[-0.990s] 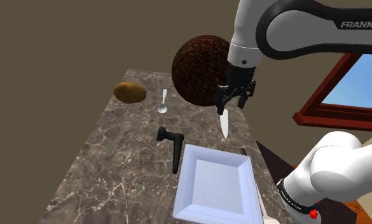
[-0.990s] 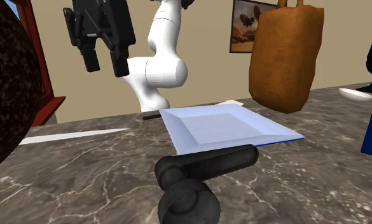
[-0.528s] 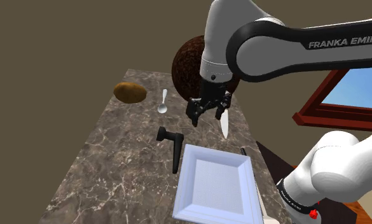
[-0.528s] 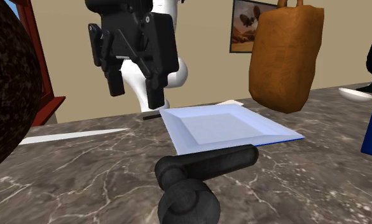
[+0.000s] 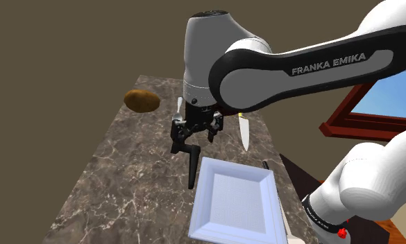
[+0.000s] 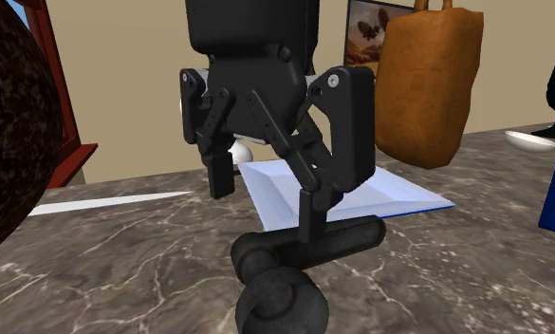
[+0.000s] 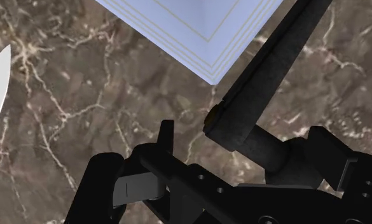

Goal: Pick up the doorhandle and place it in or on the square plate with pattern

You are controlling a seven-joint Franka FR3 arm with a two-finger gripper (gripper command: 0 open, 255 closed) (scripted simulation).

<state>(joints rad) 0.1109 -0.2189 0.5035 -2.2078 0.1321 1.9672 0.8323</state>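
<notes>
Brown marbled stone is covering the desk, and a plain brownish wall is standing behind it. Compared with half a second ago, the end effector is no longer hanging near the white knife. It has come down and across toward the middle of the desk and is now hovering right over the black doorhandle. Its two fingers are standing spread apart, one on each side of the handle near its round base. I cannot tell if they are touching it, but they are not clasping it.

The doorhandle and the pale square plate are lying where they were before. The doorhandle is lying flat on the desk. Its round base is sitting at the end toward the far edge, and its long lever is running along the desk's long sides, with the free end pointing to the near edge. In the wrist view the lever is passing just beside one corner of the plate, which is carrying thin lines along its rim.
</notes>
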